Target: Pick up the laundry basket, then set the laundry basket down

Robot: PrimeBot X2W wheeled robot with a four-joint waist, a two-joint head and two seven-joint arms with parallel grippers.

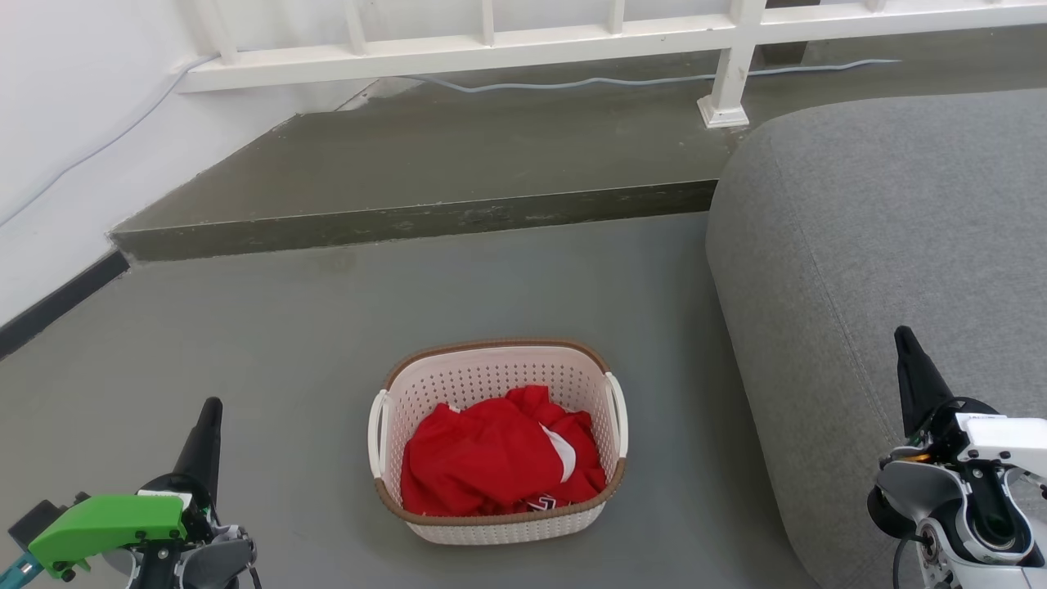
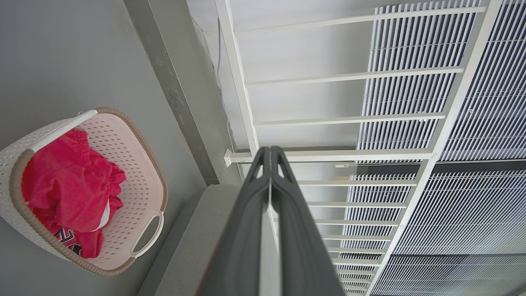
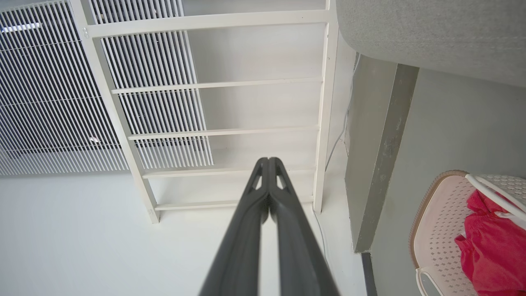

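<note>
from the left: finds the left gripper (image 1: 211, 409) hovering, jaws pressed together on nothing, then the laundry basket (image 1: 499, 372) upright on the smooth grey floor (image 1: 286, 343) between both arms, well apart from either, a red garment (image 1: 491, 454) crumpled inside. judging by thin perforated plastic and one soft garment, expects little weight, fairly stiff walls and slick sides, so favours hooking the white loop handles (image 1: 377, 433) at the short sides over pinching the rim. further right, meets the right gripper (image 1: 902, 334), jaws likewise closed and empty, beside a grey sofa (image 1: 859, 245), with a raised step (image 1: 409, 217) and white railing (image 1: 491, 37) behind.
</note>
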